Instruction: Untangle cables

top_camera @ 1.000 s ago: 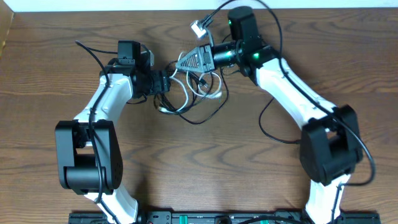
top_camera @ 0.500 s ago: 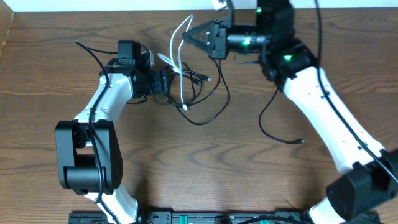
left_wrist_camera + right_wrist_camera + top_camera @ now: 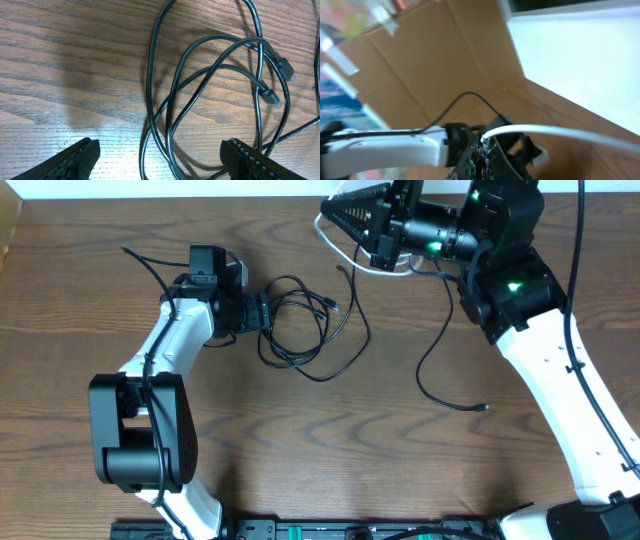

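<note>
Coiled black cables (image 3: 149, 80) lie on the table (image 3: 300, 440) just ahead of the left gripper (image 3: 265, 315), its jaws spread; farther off, the right gripper (image 3: 330, 208) pinches the white cable (image 3: 550, 131).

view blurred | jaws clamped on white cable (image 3: 555, 130) | white robot arm (image 3: 385, 150) behind | cardboard (image 3: 445, 60) backdrop

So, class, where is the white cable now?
Overhead, the white cable hangs from the shut right gripper near the table's far edge, apart from the black cables.
</note>
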Controlling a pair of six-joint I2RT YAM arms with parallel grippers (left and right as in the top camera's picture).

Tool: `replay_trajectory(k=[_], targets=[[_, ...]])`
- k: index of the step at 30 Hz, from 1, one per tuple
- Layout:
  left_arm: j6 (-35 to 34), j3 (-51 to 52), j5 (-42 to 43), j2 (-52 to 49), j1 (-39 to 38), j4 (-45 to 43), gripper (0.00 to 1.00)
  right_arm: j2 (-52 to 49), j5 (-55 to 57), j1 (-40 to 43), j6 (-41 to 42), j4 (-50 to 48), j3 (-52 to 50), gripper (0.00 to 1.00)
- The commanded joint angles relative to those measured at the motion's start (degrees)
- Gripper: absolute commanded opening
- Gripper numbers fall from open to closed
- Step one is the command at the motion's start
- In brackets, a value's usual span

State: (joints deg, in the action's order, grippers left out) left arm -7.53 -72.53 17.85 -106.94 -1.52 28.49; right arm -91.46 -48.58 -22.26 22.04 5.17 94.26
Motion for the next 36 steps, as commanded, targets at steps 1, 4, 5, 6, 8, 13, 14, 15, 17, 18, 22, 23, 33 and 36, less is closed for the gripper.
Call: replay_trajectory(k=[1, 4, 5, 6, 8, 13, 14, 15, 17, 18, 22, 23, 33, 36], targets=[[-0.31, 0.0, -0.52, -0.5, 0.15, 0.11, 0.82, 0.46, 8.85, 1.16, -3.48, 3.45, 0.13, 0.01], [-0.31, 0.0, -0.52, -0.5, 0.15, 0.13, 0.82, 0.46, 14.27, 2.84, -3.48, 8.0, 0.13, 0.01], [-0.31, 0.0, -0.52, -0.5, 0.15, 0.13, 0.82, 0.46, 15.5, 3.41, -3.48, 9.18, 0.13, 0.01], [-0.31, 0.0, -0.52, -0.5, 0.15, 0.11, 0.82, 0.46, 16.79, 4.22, -3.48, 10.6, 0.13, 0.01], [-0.33, 0.0, -0.52, -0.5, 0.13, 0.11, 0.82, 0.46, 17.92, 5.64, -3.48, 12.98, 0.13, 0.01], [-0.31, 0.0, -0.52, -0.5, 0.15, 0.11, 0.82, 0.44, 18.73, 10.38, -3.48, 17.75, 0.13, 0.01], [-0.31, 0.0, -0.52, -0.5, 0.15, 0.11, 0.82, 0.44, 18.84, 11.67, -3.48, 18.69, 0.13, 0.01], [-0.31, 0.0, -0.52, -0.5, 0.15, 0.11, 0.82, 0.44, 19.02, 12.96, -3.45, 19.69, 0.13, 0.01], [-0.31, 0.0, -0.52, -0.5, 0.15, 0.11, 0.82, 0.44, 19.12, 15.13, -3.43, 21.51, 0.13, 0.01], [-0.31, 0.0, -0.52, -0.5, 0.13, 0.11, 0.82, 0.44, 19.1, 16.26, -3.26, 22.88, 0.13, 0.01], [-0.31, 0.0, -0.52, -0.5, 0.15, 0.11, 0.82, 0.31, 19.17, 19.04, 1.01, 30.95, 0.02, 0.01], [-0.31, 0.0, -0.52, -0.5, 0.15, 0.11, 0.82, 0.22, 19.37, 19.08, 0.72, 32.02, -0.09, 0.03], [-0.31, 0.0, -0.52, -0.5, 0.13, 0.11, 0.82, -1.51, 22.05, 14.64, -1.09, 36.2, -4.2, 0.78], [-0.31, 0.0, -0.52, -0.5, 0.13, 0.11, 0.82, -2.25, 24.09, 12.57, -1.11, 35.47, -6.54, 0.81]])
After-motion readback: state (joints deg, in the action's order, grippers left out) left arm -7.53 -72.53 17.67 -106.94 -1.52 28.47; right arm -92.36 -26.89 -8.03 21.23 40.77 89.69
